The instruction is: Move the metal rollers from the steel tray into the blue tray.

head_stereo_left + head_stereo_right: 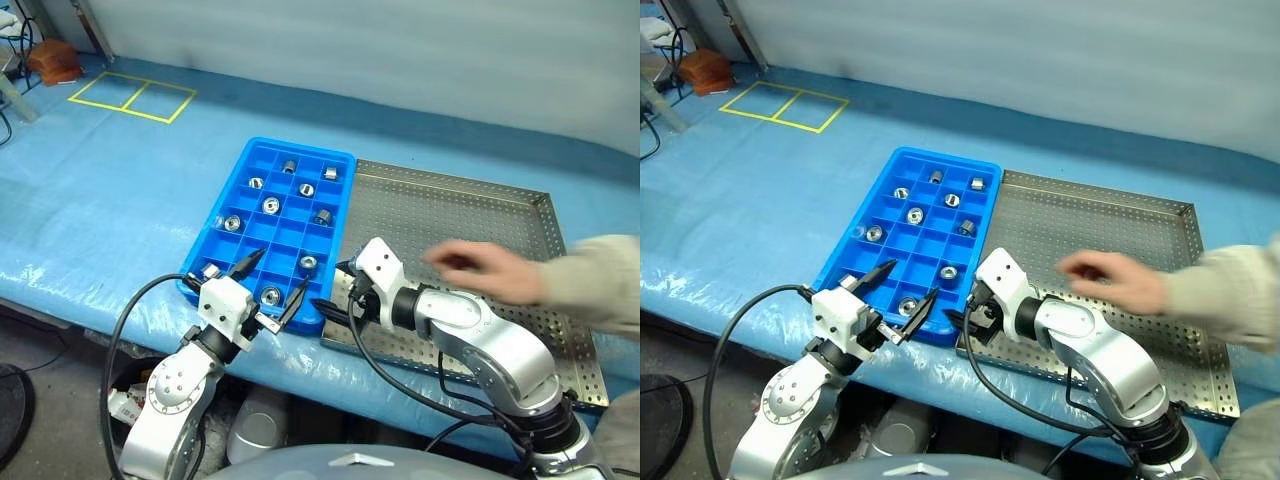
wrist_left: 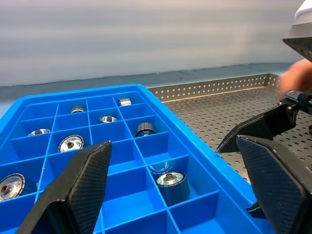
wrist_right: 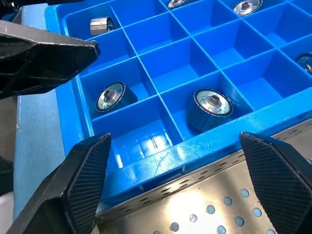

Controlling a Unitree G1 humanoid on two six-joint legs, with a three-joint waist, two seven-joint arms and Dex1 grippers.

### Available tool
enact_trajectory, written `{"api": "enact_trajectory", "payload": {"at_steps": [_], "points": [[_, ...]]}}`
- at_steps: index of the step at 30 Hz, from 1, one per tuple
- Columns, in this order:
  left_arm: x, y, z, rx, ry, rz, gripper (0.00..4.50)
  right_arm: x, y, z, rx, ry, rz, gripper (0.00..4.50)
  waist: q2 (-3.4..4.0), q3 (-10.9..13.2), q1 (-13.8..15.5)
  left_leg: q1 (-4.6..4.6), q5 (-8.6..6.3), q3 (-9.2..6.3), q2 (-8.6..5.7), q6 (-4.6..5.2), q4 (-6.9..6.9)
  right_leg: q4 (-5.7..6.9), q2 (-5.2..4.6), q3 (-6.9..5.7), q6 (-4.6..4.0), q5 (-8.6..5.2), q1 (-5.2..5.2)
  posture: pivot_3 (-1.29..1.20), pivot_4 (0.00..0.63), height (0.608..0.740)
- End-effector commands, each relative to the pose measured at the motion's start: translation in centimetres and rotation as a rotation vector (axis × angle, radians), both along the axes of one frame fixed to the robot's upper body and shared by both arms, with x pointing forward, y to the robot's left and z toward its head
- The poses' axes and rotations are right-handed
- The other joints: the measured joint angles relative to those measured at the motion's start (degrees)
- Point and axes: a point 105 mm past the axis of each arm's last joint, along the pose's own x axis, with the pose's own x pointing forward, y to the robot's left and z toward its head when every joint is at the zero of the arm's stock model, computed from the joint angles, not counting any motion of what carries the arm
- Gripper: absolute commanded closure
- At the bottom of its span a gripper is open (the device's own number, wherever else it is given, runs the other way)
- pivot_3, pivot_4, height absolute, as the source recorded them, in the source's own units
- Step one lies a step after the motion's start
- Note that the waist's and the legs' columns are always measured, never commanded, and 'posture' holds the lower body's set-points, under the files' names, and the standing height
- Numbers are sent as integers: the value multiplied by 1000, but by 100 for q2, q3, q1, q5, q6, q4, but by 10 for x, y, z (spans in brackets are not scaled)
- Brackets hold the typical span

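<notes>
Your left gripper (image 1: 271, 278) and right gripper (image 1: 340, 300) sat low centre, jaws wide, empty. The metal rollers (image 1: 270, 204) lay in the blue tray (image 1: 250, 159); a person's hand (image 1: 490, 270) hovered over the steel tray (image 1: 450, 215).

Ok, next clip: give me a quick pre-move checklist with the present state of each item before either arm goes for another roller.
1. Left tool open and holding nothing: ok.
2. Right tool open and holding nothing: ok.
3. A roller left to pick in the steel tray: not ok, its visible floor is bare; what lies under the person's hand I cannot tell.
4. Workspace free of people: not ok, a person's hand hangs over the steel tray beside the right arm.
5. Free compartments in the blue tray: ok, several are free.
6. Metal rollers already placed sit inside compartments: ok.
</notes>
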Motion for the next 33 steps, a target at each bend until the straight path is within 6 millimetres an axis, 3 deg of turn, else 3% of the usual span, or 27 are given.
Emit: {"api": "enact_trajectory", "payload": {"at_steps": [1, 25, 33], "points": [[-2, -3, 6, -9, -24, -14, 0, -3, 2, 11, 16, -40, 18, 54, 0, 0, -35, 0, 0, 0, 0, 0, 0, 0, 0, 0, 0, 0, 1, 346, 150, 740], [1, -5, 8, -5, -36, -39, 0, -3, 3, 12, 17, -49, 15, 54, 0, 0, -349, 2, 2, -3, -1, 3, 3, 2, 0, 4, 1, 1, 5, 332, 150, 740], [11, -8, 21, -21, -53, -79, 0, 1, -8, 29, 45, -118, -57, 54, 0, 0, -497, 3, 5, -6, -2, 6, 4, 4, 0, 5, 1, 2, 7, 244, 150, 740]]}}
